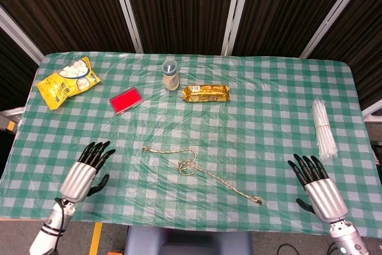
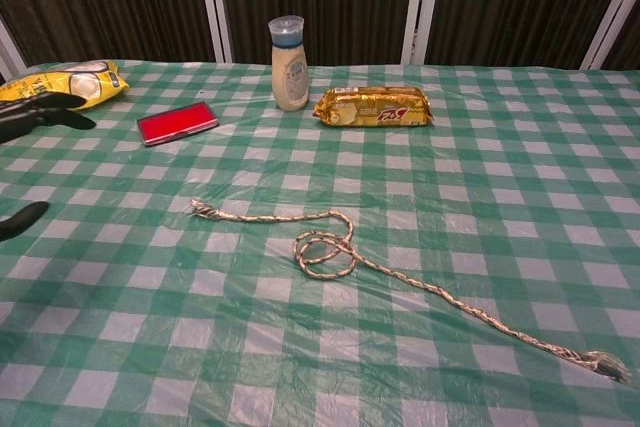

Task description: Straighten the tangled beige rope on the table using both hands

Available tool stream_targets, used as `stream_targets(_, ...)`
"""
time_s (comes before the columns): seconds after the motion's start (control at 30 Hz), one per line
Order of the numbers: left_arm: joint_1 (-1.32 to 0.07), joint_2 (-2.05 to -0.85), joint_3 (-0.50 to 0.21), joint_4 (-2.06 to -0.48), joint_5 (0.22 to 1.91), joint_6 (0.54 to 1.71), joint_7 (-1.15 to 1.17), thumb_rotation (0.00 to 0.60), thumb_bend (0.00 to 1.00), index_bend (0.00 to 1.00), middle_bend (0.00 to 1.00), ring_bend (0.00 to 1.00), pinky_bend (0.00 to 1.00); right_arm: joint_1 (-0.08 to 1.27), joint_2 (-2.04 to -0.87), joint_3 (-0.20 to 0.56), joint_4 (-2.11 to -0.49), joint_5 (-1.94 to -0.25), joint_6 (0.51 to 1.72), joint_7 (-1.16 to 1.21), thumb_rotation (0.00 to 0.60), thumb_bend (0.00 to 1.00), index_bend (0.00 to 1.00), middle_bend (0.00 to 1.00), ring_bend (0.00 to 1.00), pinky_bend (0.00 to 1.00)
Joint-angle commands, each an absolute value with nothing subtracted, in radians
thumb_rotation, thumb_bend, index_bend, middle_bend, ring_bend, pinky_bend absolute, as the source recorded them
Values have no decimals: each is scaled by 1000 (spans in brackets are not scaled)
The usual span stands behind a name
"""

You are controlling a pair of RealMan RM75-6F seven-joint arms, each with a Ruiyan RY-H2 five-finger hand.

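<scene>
The beige rope (image 1: 197, 167) lies toward the near edge of the table (image 1: 274, 117), about midway between its left and right edges, with a small loop (image 2: 322, 252) knotted partway along and a frayed end at either side. It looks thin, light and limp, so it should slide easily on the slick plastic cloth and give no resistance; the two free ends seem the best places to pinch, pulling apart so the loop draws out. The left hand (image 1: 88, 170) hovers over the near left part of the table with fingers spread and nothing held, well apart from the rope. The right hand (image 1: 316, 184) sits by the near right corner, likewise spread and holding nothing. In the chest view only the left fingertips (image 2: 40, 107) show, and the right hand is cut off entirely. Whether the loop is a true knot is hard to tell.
</scene>
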State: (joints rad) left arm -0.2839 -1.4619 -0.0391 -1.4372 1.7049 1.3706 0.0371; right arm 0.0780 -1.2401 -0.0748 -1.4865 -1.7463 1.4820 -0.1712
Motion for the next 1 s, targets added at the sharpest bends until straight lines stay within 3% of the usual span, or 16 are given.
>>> stream_targets(0.03, -372, -1570, -99, -1363, 1641, 1257, 0, 600, 456, 286, 46, 0, 13, 83, -1250, -76, -1478, -1745, 1469, -184, 600, 192, 0, 0, 0, 0)
stream_targets(0.3, -474, -1717, -156, -1134, 1485, 1072, -29, 600, 437, 363, 26, 0, 0, 91, -1276, -67, -1463, -1719, 1443, -206, 600, 192, 0, 0, 0, 0)
stream_targets(0.5, -513, -1811, -165, -1004, 1473, 1078, -59, 600, 432, 455, 38, 0, 0, 98, -1282, -70, -1461, -1708, 1420, -215, 600, 192, 0, 0, 0, 0)
stream_targets(0.73, -552, -1894, -164, -873, 1502, 1139, -129, 600, 422, 447, 59, 0, 0, 99, -1274, -69, -1466, -1696, 1418, -208, 600, 192, 0, 0, 0, 0)
stream_targets(1.0, -599, -1953, -165, -790, 1475, 1089, -84, 600, 419, 441, 64, 0, 0, 103, -1273, -70, -1467, -1686, 1406, -207, 600, 192, 0, 0, 0, 0)
